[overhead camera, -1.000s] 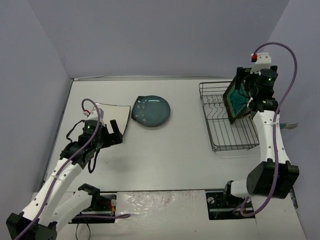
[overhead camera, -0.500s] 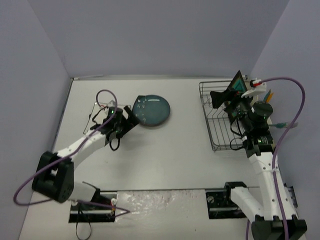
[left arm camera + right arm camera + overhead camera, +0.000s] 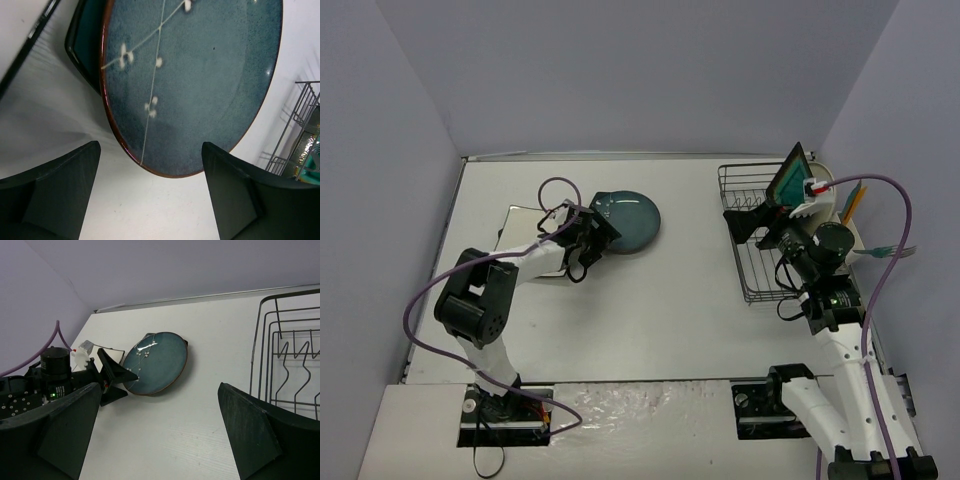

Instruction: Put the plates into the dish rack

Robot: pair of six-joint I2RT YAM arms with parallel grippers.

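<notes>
Left claw (image 3: pixel 597 229), wide open and empty, faces the rim of the blue plate (image 3: pixel 628 220) lying on the table (image 3: pixel 670 300). Right claw (image 3: pixel 748 224), spread and empty, hovers over the rack (image 3: pixel 772 282), where the black plate (image 3: pixel 789 176) stands upright.

Soft, even light from above; a grey shadow spreads beside the teal-blue plate (image 3: pixel 195 85); the left gripper's fingers (image 3: pixel 55 190) look slightly blurred

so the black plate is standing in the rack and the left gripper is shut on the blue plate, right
Not quite. The black plate does stand in the rack, but the left gripper is open. The left wrist view shows its fingers wide apart, not clamped on the blue plate.
</notes>
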